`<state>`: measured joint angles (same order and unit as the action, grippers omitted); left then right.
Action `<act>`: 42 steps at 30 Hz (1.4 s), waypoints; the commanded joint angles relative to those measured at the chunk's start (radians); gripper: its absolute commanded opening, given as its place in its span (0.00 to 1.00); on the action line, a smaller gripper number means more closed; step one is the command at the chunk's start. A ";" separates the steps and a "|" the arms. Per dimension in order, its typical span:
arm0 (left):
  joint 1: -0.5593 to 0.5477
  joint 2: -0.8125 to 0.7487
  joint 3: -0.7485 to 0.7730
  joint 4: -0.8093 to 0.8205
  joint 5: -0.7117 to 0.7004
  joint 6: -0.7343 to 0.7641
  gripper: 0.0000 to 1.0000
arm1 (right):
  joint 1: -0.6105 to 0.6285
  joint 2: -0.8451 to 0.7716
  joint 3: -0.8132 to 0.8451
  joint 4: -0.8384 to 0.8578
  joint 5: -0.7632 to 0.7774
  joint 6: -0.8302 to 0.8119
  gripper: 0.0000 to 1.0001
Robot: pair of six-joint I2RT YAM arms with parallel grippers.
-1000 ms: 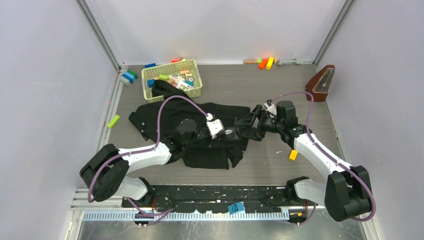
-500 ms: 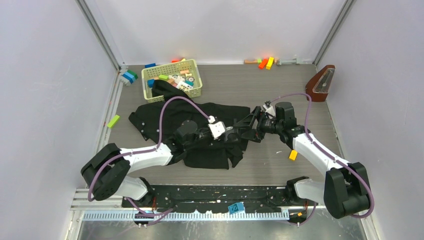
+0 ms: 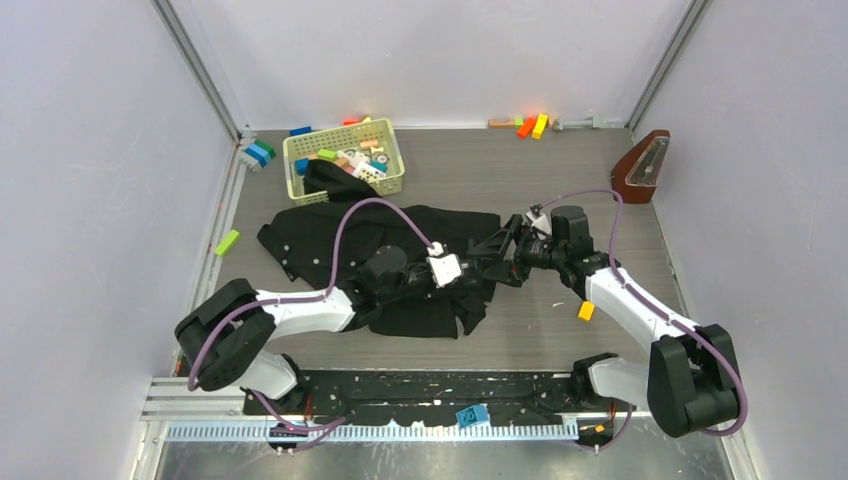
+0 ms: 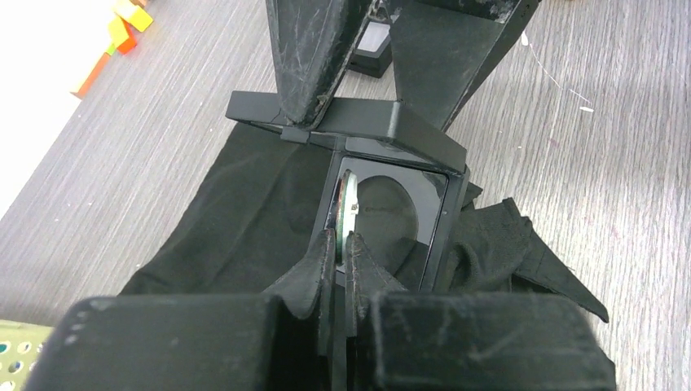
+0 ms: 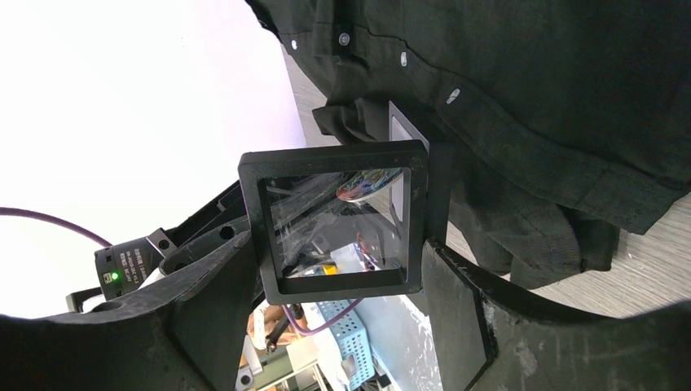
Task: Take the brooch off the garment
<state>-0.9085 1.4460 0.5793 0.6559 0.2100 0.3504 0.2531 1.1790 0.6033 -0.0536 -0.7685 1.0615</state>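
Left claw [image 4: 338, 244] is pinched narrow on a thin disc [image 4: 349, 199], edge-on inside the black frame [image 5: 332, 155] the right claw [image 5: 338, 270] clamps by its sides. The garment [image 5: 530, 98] lies rumpled on the counter [image 4: 587, 122] beneath; no orange-red brooch shows (hidden, perhaps). Best brace the frame and pull straight.

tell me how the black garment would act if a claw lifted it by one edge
Probably floppy: the garment lies in soft folds on the table, so a lifted edge would likely drape and drag the rest. Likely light, the cloth looking thin in the right wrist view. Pushed, it would probably bunch, as its near edge lies rumpled.
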 commanded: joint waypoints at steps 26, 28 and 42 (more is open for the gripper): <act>-0.021 0.188 0.204 -0.318 0.224 -0.040 0.18 | 0.002 0.114 -0.039 -0.021 0.142 -0.192 0.31; -0.021 0.204 0.218 -0.330 0.240 -0.052 0.19 | 0.002 0.116 -0.040 -0.034 0.155 -0.205 0.31; -0.020 0.197 0.201 -0.245 0.244 -0.118 0.25 | 0.002 0.100 -0.019 -0.207 0.318 -0.304 0.32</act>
<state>-0.9237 1.6791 0.7845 0.3431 0.4492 0.2550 0.2531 1.2900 0.5419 -0.1871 -0.5388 0.8196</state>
